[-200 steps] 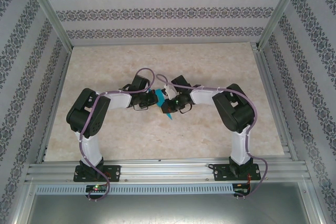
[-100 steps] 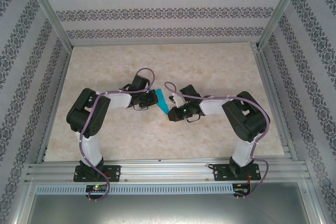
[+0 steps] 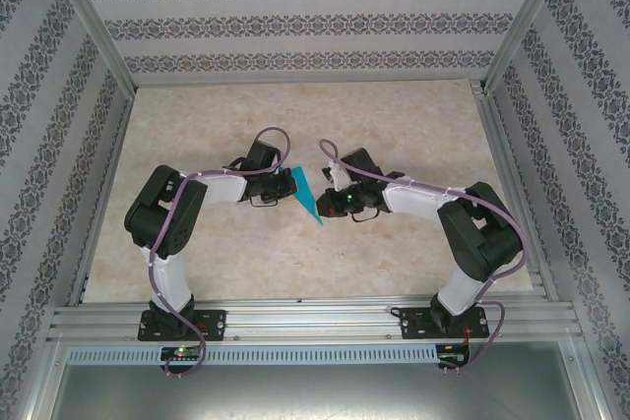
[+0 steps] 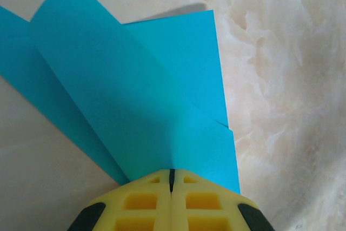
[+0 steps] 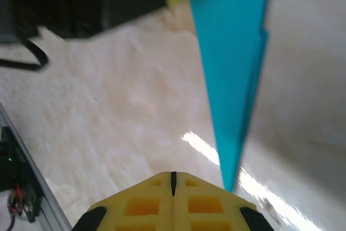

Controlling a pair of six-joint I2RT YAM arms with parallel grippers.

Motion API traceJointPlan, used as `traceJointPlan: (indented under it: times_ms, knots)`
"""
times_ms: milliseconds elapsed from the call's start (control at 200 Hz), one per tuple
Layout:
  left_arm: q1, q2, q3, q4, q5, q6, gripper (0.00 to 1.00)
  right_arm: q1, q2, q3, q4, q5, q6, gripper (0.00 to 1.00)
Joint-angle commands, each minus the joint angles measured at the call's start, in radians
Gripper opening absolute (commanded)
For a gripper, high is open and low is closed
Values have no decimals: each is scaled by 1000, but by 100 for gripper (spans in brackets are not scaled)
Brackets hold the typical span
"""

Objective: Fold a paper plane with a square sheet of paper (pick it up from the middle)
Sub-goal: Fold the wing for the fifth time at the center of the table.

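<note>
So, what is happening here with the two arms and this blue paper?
Two robot arms are working on a paper plane over a pale stone-patterned table. The left gripper is shut on the folded blue sheet and grips it well away from the pointed tip. The paper already has layered flaps and narrows to a point. The right gripper is shut as well but holds nothing. The tip of the plane ends just beside its closed fingers, not between them.

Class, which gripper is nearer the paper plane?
Left. The left gripper is clamped on the paper plane, which fans out from its fingertips. The right gripper sits shut beside the plane's pointed tip, not gripping it.
</note>
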Motion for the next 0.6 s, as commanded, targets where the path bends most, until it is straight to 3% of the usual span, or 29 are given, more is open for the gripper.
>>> traceJointPlan:
  times_ms: [0,185,465,600]
  knots:
    - [16,64,-41,-149,-66,36,0,15,77,60,30,44,49,0]
    - [15,66,-27,-151,-53,35,0,30,179,133,18,30,51,0]
    - [16,16,25,-178,-16,102,0,24,244,109,-8,73,42,0]
    - [17,-47,40,-153,-30,111,12,25,263,103,-23,82,37,0]
